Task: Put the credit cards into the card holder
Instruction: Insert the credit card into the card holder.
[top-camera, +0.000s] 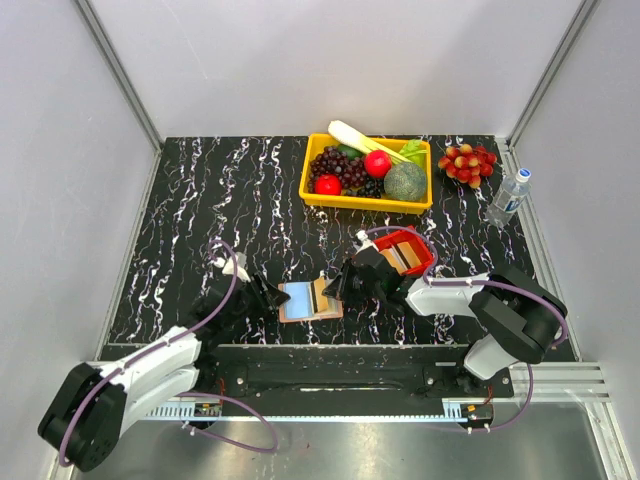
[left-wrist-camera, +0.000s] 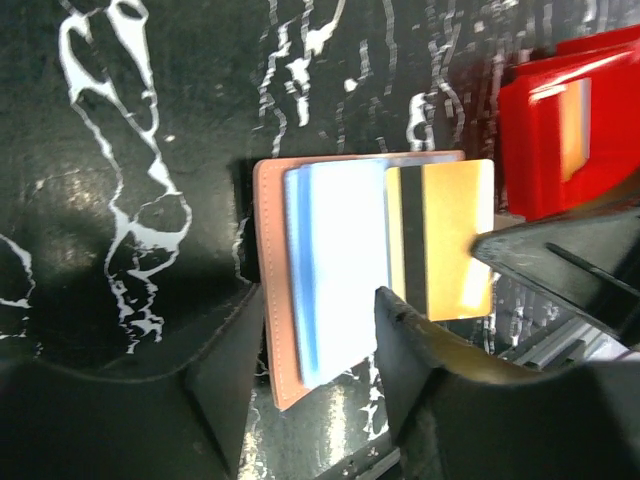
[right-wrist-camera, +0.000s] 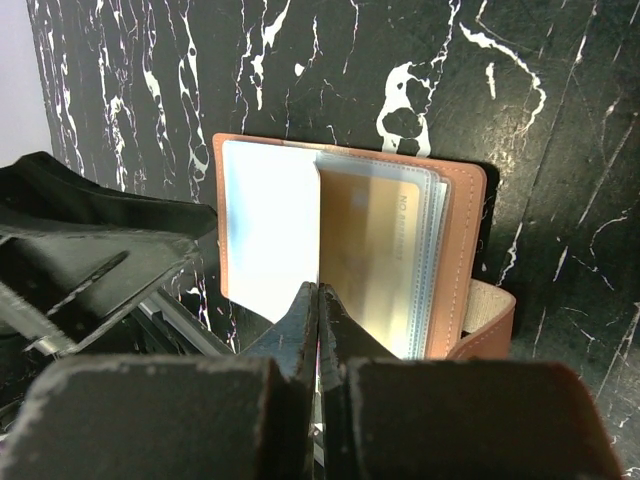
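The salmon-pink card holder (top-camera: 310, 299) lies open on the black marble table, its pale blue lining up. My right gripper (top-camera: 337, 284) is shut on a gold credit card (left-wrist-camera: 450, 240) with a black stripe and holds it over the holder's middle fold. In the right wrist view the shut fingertips (right-wrist-camera: 320, 300) hold that card edge-on, and a gold card (right-wrist-camera: 375, 250) shows behind the holder's (right-wrist-camera: 460, 260) clear sleeves. My left gripper (left-wrist-camera: 320, 350) is open, its fingers either side of the holder's (left-wrist-camera: 270, 300) near corner. More cards (top-camera: 401, 252) lie in the red tray.
The small red tray (top-camera: 420, 262) stands just right of the holder, also in the left wrist view (left-wrist-camera: 540, 150). A yellow bin of fruit and vegetables (top-camera: 366, 198), a grape bunch (top-camera: 467, 163) and a water bottle (top-camera: 508, 197) are at the back right.
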